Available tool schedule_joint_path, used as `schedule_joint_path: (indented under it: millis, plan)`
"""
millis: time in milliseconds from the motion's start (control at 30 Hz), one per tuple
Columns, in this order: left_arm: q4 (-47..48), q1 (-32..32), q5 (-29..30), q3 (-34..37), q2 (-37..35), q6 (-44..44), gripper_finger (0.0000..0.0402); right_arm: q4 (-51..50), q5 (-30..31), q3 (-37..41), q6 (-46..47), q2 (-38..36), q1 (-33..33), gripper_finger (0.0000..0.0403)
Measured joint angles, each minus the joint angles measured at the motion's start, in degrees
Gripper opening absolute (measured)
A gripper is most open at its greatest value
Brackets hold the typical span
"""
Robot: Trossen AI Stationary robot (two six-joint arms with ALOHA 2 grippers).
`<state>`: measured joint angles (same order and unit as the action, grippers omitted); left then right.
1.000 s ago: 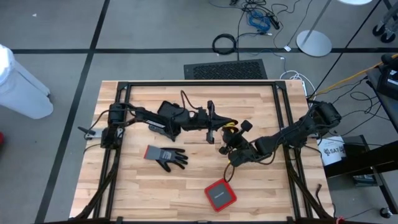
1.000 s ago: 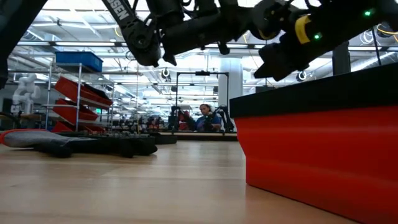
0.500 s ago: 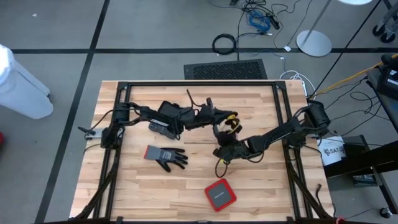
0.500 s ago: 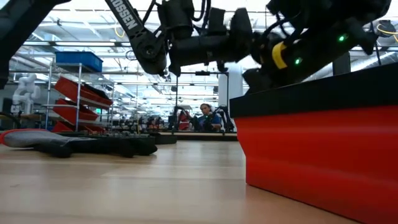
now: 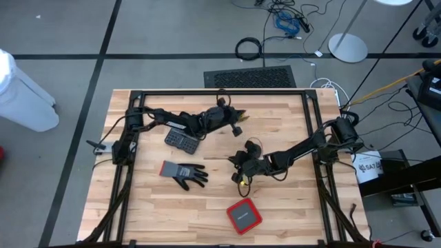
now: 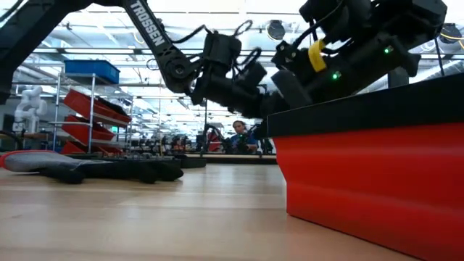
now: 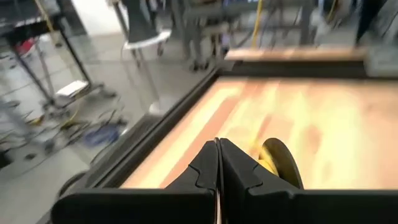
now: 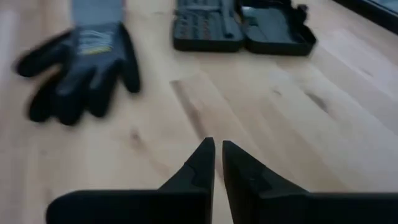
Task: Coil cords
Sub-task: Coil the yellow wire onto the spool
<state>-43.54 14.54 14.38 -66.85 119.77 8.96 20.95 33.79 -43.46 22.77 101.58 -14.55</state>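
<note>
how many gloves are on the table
1. The grey glove lies on the table's left half, in front of the black bit case, fingers toward the middle; more could hide under the arms.

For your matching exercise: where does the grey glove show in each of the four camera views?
High view: grey glove lies left of centre on the table.
Low view: glove lies flat at the far left.
Left wrist view: not in it.
Right wrist view: glove lies at the upper left.
Shared landmark: the open black case lying near the glove.
</note>
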Motion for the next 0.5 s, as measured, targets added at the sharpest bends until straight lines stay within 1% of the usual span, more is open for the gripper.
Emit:
schedule_joint_path:
  millis: [100, 167, 300, 400, 500]
  plan:
    - [4.6, 1.4, 0.6, 0.0, 0.0, 3.1, 0.0008, 1.9, -1.1, 0.0, 0.4, 0.0, -1.2, 0.002]
    - [6.7, 1.7, 2.4, 0.0, 0.0, 7.0, 0.0008, 1.6, -1.2, 0.0, 1.2, -0.4, -2.3, 0.002]
    - [9.6, 1.4, 8.0, 0.0, 0.0, 20.0, 0.0008, 1.6, -1.2, 0.0, 1.9, -1.7, -5.1, 0.002]
    - [10.0, 0.6, 12.2, 0.0, 0.0, 30.2, 0.0008, 1.3, -1.1, 0.0, 1.8, -3.3, -7.3, 0.002]
    - [11.4, 0.3, 12.2, 0.0, 0.0, 37.0, 0.0009, 1.2, -0.9, 0.0, 1.8, -5.1, -9.4, 0.002]
